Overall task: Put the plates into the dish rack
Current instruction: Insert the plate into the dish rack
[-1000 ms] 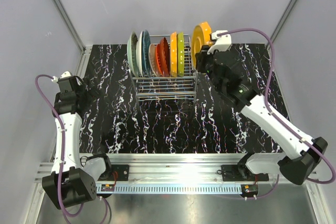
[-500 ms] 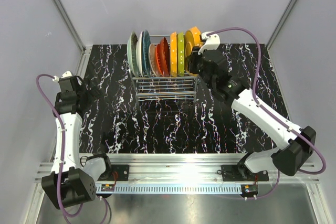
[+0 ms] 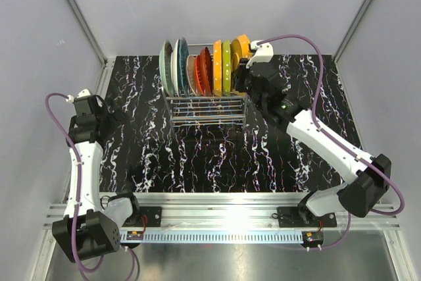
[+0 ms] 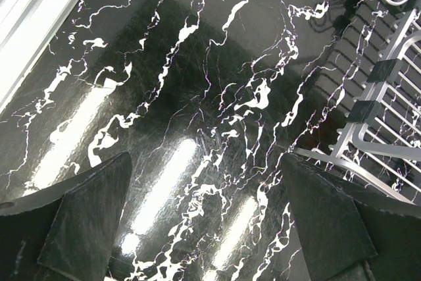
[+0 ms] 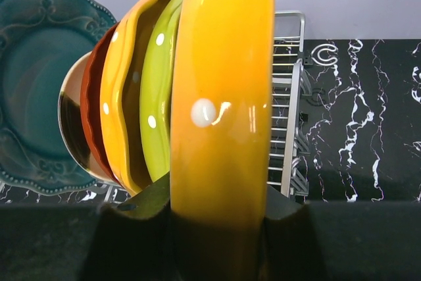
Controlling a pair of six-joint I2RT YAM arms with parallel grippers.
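Careful: your right pincer (image 5: 217, 210) pinches rim of glossy orange ceramic plate (image 5: 223, 83), upright at right end of chrome wire dish rack (image 3: 207, 113), just beside yellow-green dotted plate (image 5: 156, 90). Seating in slot: can't tell. Risks: you release before rim seats, plate tips outward onto black marbled desk (image 3: 197, 156); you push left, ceramic knocks neighbour, chips. Left pincer (image 4: 204, 228) spread wide, over desk near rack's corner.

1. Orange plate (image 5: 220, 97): glossy, smooth glaze with bright highlights.
2. Dish rack (image 3: 205, 113), at 12 o'clock on the counter (image 3: 197, 156): shiny chrome wire.
3. The counter: polished black, white-veined stone look, reflective.
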